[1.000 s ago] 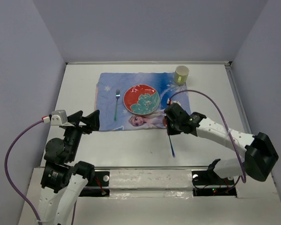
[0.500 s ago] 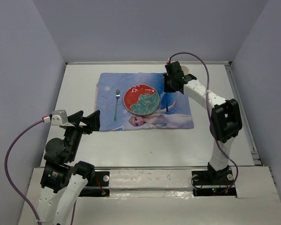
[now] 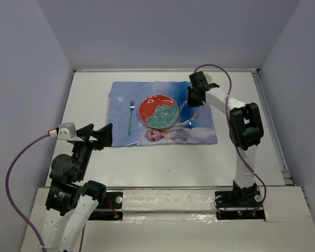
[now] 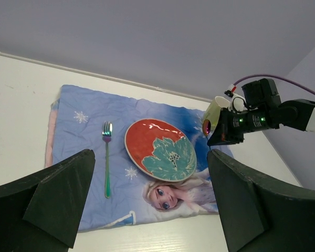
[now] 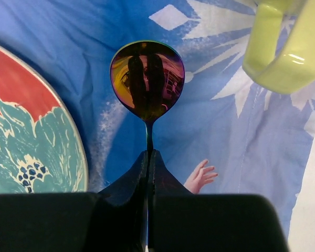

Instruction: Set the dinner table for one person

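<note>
The white dinner table [image 3: 89,105] carries a blue princess placemat [image 3: 121,94]. On the mat lie a red and teal plate [image 3: 158,112] and, to its left, a fork [image 3: 130,117]. My right gripper [image 5: 148,155] is shut on the handle of an iridescent spoon [image 5: 147,79] and holds it low over the mat, just right of the plate [image 5: 31,131]. From above, the right gripper [image 3: 191,105] sits between the plate and the yellow-green mug [image 5: 283,47]. My left gripper [image 4: 152,210] is open and empty, well back from the mat's near edge.
The mug [image 4: 214,110] stands at the mat's far right corner, close behind the right wrist. Pale lavender walls enclose the table at the back and sides. Bare tabletop [image 3: 163,163] lies in front of the mat.
My right arm carried the spoon from the bare table in front of the mat to the mat's right side, beside the plate, and has come down lower there. The left arm has not moved.
</note>
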You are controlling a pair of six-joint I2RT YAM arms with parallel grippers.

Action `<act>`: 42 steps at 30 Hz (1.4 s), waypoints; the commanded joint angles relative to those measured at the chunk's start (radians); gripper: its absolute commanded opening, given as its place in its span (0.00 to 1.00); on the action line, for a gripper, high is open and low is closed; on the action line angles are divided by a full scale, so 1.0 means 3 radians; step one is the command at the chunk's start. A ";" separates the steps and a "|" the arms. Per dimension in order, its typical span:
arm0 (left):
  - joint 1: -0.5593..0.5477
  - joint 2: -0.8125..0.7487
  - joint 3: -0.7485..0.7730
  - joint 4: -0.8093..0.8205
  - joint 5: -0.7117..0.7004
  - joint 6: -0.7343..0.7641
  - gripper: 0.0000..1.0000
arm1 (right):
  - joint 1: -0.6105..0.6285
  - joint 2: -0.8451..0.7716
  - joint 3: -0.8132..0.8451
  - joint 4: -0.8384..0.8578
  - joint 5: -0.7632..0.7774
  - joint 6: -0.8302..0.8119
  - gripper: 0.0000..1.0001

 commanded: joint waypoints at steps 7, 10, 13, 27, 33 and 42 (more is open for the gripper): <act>0.0021 0.0075 -0.0005 0.0161 0.0052 0.0057 0.99 | -0.0059 0.0181 0.0219 0.0026 -0.0111 0.0083 0.00; 0.0032 0.0080 -0.0005 0.0161 0.0052 0.0057 0.99 | -0.0059 0.0237 0.0250 0.0021 -0.0096 0.0088 0.03; 0.0042 0.0075 -0.0005 0.0161 0.0058 0.0057 0.99 | -0.0059 0.0257 0.0260 0.0021 -0.0056 0.0083 0.24; 0.0134 0.0126 -0.0005 0.0171 0.0083 0.0073 0.99 | -0.0059 -0.0895 -0.0474 0.0547 -0.0796 0.0134 0.45; 0.0195 0.0197 0.0016 0.0156 0.0048 0.0083 0.99 | 0.0134 -0.2149 -0.1477 0.1313 -0.0950 0.0109 0.46; 0.0211 0.0279 0.0052 0.0207 0.0165 0.0093 0.99 | 0.0135 -0.4505 -0.2668 0.1611 -0.0839 0.0098 0.99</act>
